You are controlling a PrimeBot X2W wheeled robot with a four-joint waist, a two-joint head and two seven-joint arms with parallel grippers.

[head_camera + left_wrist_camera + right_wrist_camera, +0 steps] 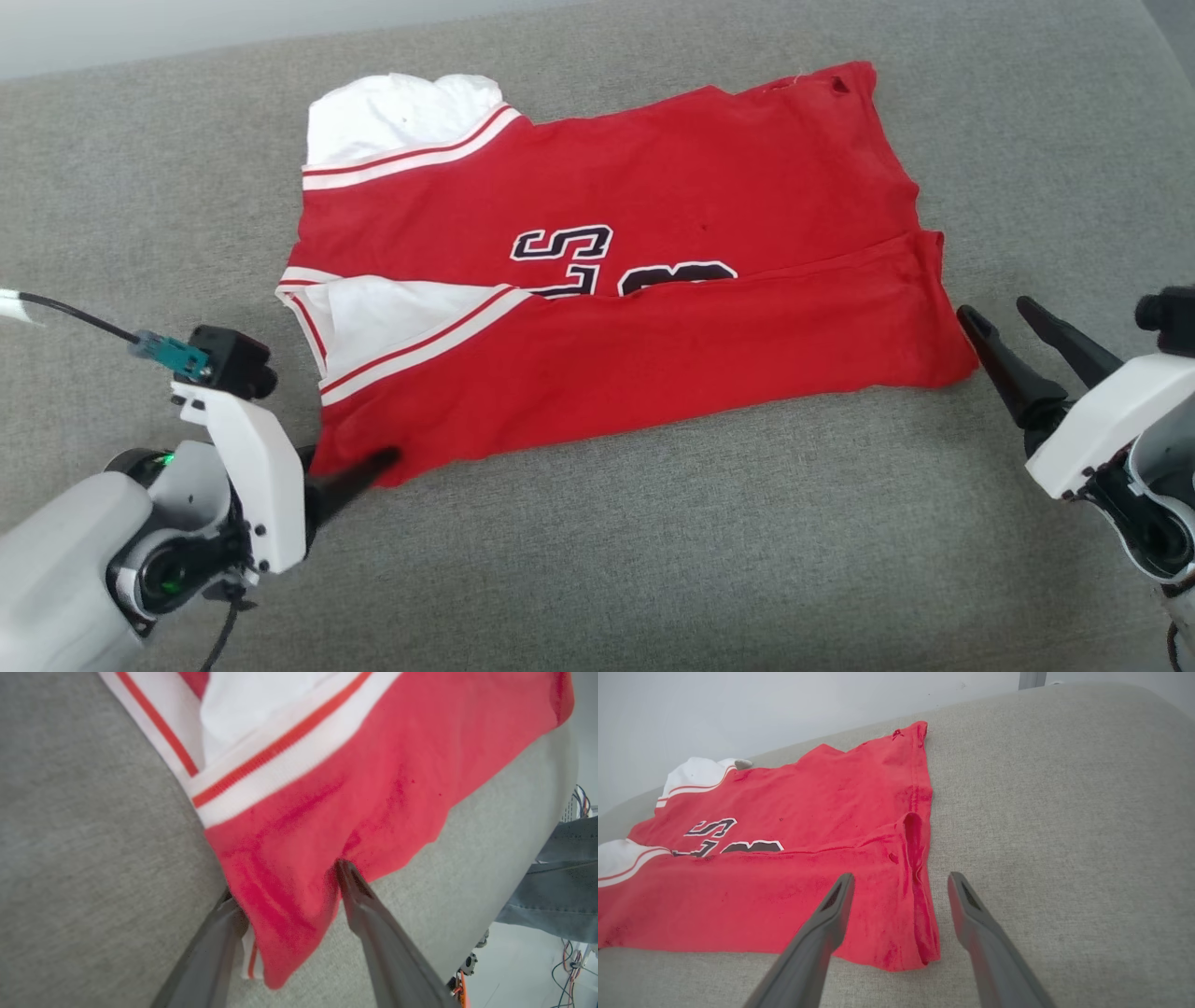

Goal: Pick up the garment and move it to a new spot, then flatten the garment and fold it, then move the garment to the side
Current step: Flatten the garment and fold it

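The garment [709,159], a red jersey with white striped armhole panels and a black-and-white number print, lies spread on the grey cushion [653,560]. Its near edge is folded up over the lower part of the print. My left gripper [366,469] is at the near left corner, open. In the left wrist view that corner of the garment [383,765] hangs loose between the two spread fingers of the left gripper [287,882]. My right gripper [996,310] stands open just off the near right corner. In the right wrist view the right gripper [900,879] has its fingers either side of the hem of the garment [831,793], above it.
The grey cushion runs wide to the front and right of the jersey [1064,835]. A pale wall [784,704] stands behind it. In the left wrist view a person's jeans [556,877] and loose cables [567,956] show beyond the cushion's edge.
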